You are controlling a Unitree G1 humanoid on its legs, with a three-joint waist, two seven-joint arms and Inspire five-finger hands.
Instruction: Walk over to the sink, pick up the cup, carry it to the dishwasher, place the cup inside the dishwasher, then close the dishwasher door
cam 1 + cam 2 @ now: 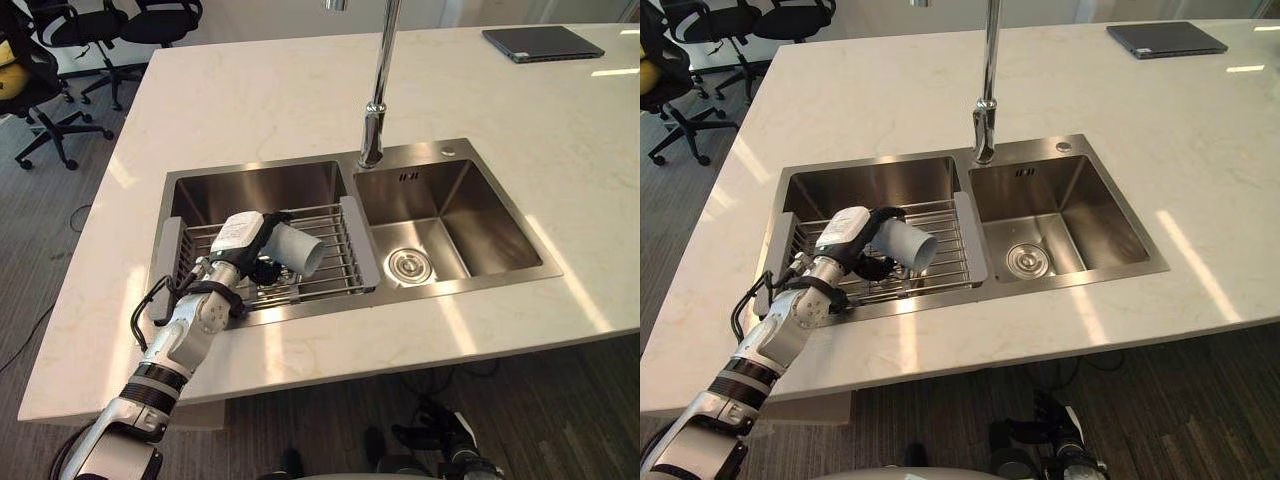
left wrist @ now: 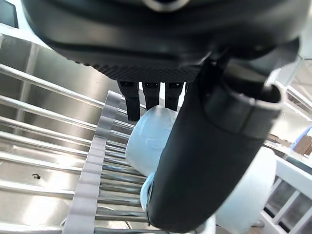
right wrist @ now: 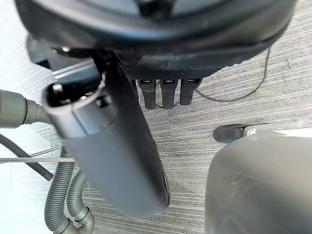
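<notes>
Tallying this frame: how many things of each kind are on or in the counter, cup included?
Cup: 1, at the left hand
Sink basins: 2
Faucet: 1
Wire rack: 1
Laptop: 1
Total: 6

Pale stone countertop [image 1: 300, 90] is streaked by bright light patches; black office chairs [image 1: 165, 22] are noted on grey carpet [image 1: 40, 200] beyond.

Left hand [image 1: 243, 246] just starting to close.
</notes>
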